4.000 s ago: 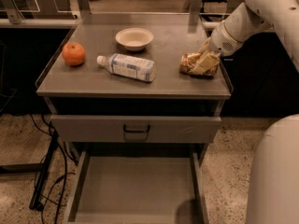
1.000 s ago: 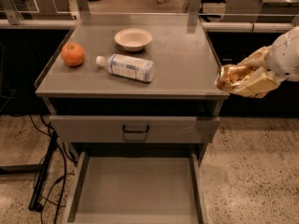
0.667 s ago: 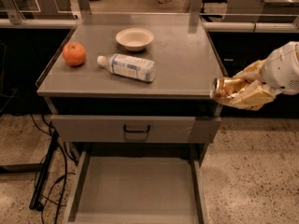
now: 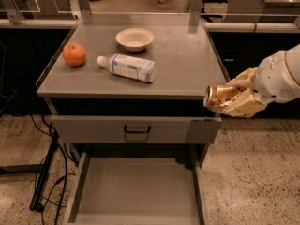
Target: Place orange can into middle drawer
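Note:
My gripper [image 4: 236, 96] is shut on the orange can [image 4: 220, 99], a shiny golden-orange can with crinkled sides and a round metal end facing left. I hold it on its side in the air, just off the right front corner of the cabinet, level with the gap below the top. The middle drawer [image 4: 136, 191] is pulled out below, a wide shallow grey tray with a plain bare floor. The can is above and to the right of the drawer's right wall.
On the cabinet top [image 4: 187, 60] lie a round orange fruit [image 4: 74, 54], a white-labelled plastic bottle [image 4: 127, 67] on its side and a white bowl [image 4: 135, 38]. A shut drawer front with a black handle [image 4: 137, 130] sits above the open tray. Cables [image 4: 44, 177] trail on the floor at left.
The gripper lifted the can off the cabinet top's right side, carried it out past the right edge, and has lowered it slightly toward the front corner.

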{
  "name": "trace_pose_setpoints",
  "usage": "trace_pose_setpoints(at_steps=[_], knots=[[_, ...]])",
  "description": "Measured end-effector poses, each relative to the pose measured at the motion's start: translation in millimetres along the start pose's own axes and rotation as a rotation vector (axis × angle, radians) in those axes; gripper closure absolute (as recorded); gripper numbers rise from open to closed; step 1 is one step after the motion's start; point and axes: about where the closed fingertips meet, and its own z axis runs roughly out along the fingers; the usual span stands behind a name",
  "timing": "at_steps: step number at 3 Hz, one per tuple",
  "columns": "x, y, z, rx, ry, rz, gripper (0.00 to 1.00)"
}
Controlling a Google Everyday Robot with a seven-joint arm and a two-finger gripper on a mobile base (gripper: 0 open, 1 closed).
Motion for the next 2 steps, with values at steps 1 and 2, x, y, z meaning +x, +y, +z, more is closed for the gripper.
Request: trace_pose_setpoints(at_steps=[1, 2], knots=[[-15, 49, 29, -0.07, -0.03, -0.035, 1.0], [-21, 115, 73, -0.187, -0.081, -0.033, 1.0]])
